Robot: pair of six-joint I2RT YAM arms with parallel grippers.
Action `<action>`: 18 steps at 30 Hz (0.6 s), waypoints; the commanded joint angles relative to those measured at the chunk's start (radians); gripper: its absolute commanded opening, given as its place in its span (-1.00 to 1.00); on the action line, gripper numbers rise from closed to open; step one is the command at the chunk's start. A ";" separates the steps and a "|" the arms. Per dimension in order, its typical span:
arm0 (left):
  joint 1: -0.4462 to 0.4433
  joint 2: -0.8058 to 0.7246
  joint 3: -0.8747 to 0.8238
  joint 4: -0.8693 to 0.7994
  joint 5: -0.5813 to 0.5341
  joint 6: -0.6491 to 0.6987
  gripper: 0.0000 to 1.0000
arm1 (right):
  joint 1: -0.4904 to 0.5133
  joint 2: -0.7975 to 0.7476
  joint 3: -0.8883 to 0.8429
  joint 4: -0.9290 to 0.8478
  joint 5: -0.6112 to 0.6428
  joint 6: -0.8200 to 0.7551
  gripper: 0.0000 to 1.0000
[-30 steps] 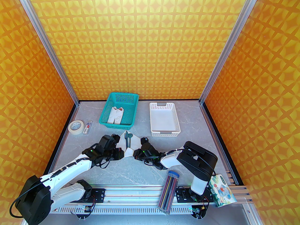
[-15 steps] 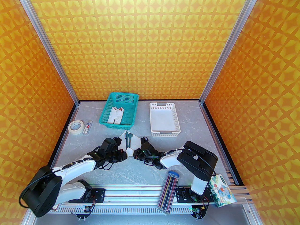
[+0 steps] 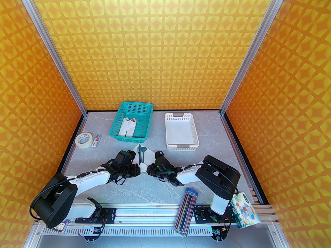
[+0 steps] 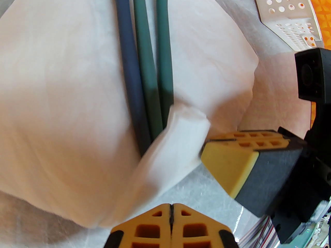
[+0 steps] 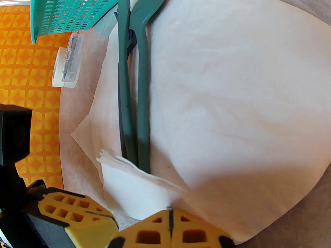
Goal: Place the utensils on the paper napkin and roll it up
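The white paper napkin (image 3: 148,157) lies mid-table, one corner toward the arms. The utensils (image 3: 141,152) lie side by side along it: three slim dark handles (image 4: 144,61), with the spoon (image 5: 142,68) and knife (image 5: 123,68) on top. The napkin's near corner (image 4: 181,141) is folded up over the handle ends. My left gripper (image 3: 138,170) is shut, its tip (image 4: 170,210) at the napkin's near edge. My right gripper (image 3: 148,169) is also shut, its tip (image 5: 169,212) against the folded flap (image 5: 129,187). No paper shows in either seam.
A teal basket (image 3: 135,103) holding white bundles stands behind the napkin, a white basket (image 3: 182,146) to its right. A tape roll (image 3: 84,139) and small clear case (image 3: 97,139) lie at the left. A pencil case (image 3: 186,210) and a printed pack (image 3: 244,210) sit near the right base.
My left arm has swung its elbow and base link rightward, and its gripper has slid right toward the right gripper at the napkin's near corner. The right arm has hardly moved.
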 commanded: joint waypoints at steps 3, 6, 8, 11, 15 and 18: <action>0.007 0.047 0.040 -0.048 -0.046 0.062 -1.00 | -0.002 0.034 0.000 -0.148 0.007 0.010 -0.93; 0.007 0.059 0.037 -0.049 -0.054 0.069 -1.00 | -0.001 0.033 0.001 -0.161 0.010 0.010 -0.93; 0.008 0.060 0.034 -0.049 -0.056 0.070 -1.00 | -0.002 0.033 0.002 -0.167 0.012 0.011 -0.93; 0.007 0.062 0.033 -0.054 -0.056 0.076 -1.00 | -0.002 0.033 0.004 -0.176 0.014 0.013 -0.93; 0.008 0.063 0.031 -0.074 -0.084 0.086 -1.00 | -0.001 0.033 0.005 -0.191 0.018 0.014 -0.93; 0.007 0.064 0.034 -0.084 -0.100 0.092 -1.00 | -0.001 0.036 0.011 -0.212 0.020 0.014 -0.93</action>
